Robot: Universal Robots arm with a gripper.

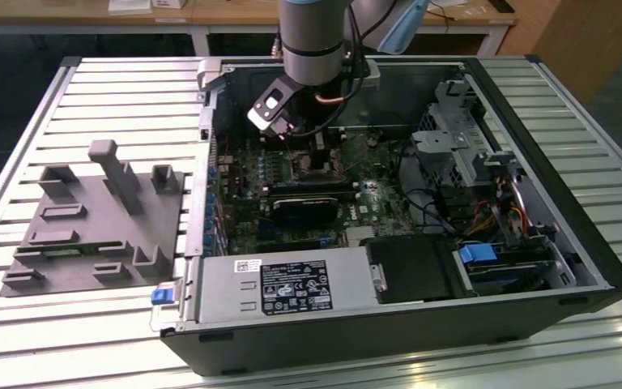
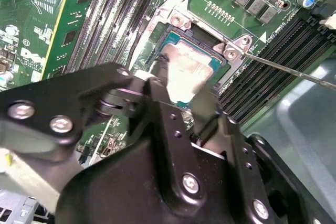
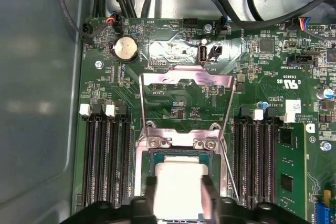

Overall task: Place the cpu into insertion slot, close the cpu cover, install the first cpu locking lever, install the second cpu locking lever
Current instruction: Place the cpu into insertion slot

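Dull silver metal tops the cpu (image 3: 179, 184), a flat, near-square chip on a green base. It lies face-up between the two black fingers (image 3: 151, 195) of the gripper (image 3: 181, 198), which flank two opposite edges but do not yet grip it. The chip sits squarely within the insertion slot (image 3: 142, 166), its edges parallel to the slot's shiny rim. I cannot tell whether it is fully seated or just above the contacts. Being nearly square, it shows no clear long axis, and the gripper body cuts off its nearer edge.

Just beyond the fingertips the cpu cover (image 3: 186, 80), a thin bright frame with a large window, stands flipped open. It stretches away from the tool, with green motherboard (image 3: 173, 45) showing through the window. A thin wire locking lever (image 2: 294, 72) juts free, off to one side of the fingers. Long black ribbed memory slots (image 3: 105, 156) flank the tool on both sides, running the same way as the cover.

In the exterior view the arm (image 1: 313, 40) reaches down into the open computer case (image 1: 527, 162), hiding the socket.
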